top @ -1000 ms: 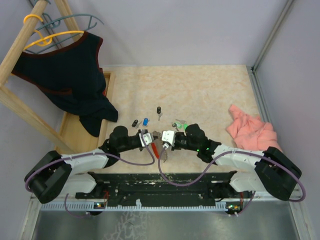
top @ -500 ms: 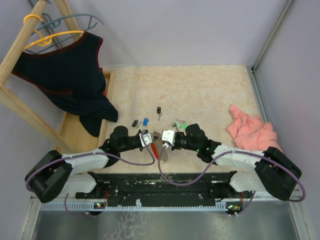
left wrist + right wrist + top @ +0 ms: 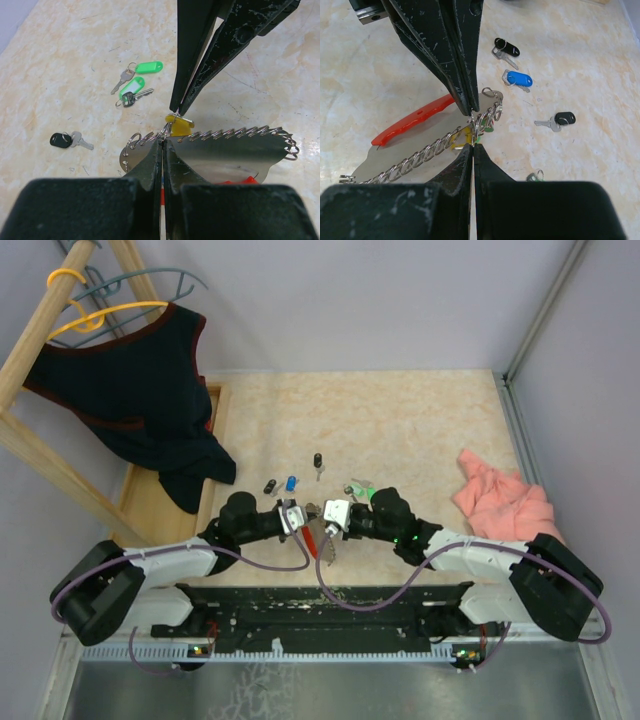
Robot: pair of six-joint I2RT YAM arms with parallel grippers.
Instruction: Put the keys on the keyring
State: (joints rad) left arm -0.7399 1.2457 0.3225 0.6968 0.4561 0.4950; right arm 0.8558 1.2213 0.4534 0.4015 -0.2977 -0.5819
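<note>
Two grippers meet tip to tip over the near middle of the desk (image 3: 420,430), and both are pressed together. The left gripper (image 3: 162,144) pinches the wire loops near one end of the keyring (image 3: 227,157), which hangs beneath the tips. The right gripper (image 3: 178,108) comes in from the opposite side and closes, as far as I can judge, on the small split ring of the yellow key (image 3: 180,126).

That key sits between the two pairs of tips, at a loop near the end of the keyring; whether its ring is already through that loop I cannot tell. From the pinch point the keyring's long axis runs back toward the arms' bases. Neither arm is nearer, since both are on the spot. My judgement is that the coming move is a fine push or twist of the right gripper against the held loop.

The left wrist view shows the yellow head, the grey toothed plate and its row of rings, with the green keys (image 3: 145,67) beyond. The right wrist view hides most of the yellow head but shows most of the red band (image 3: 412,120), and the blue key (image 3: 519,79) and the black keys (image 3: 506,47) lying loose and well apart from the grippers. From above, the rings are too small to read.
</note>
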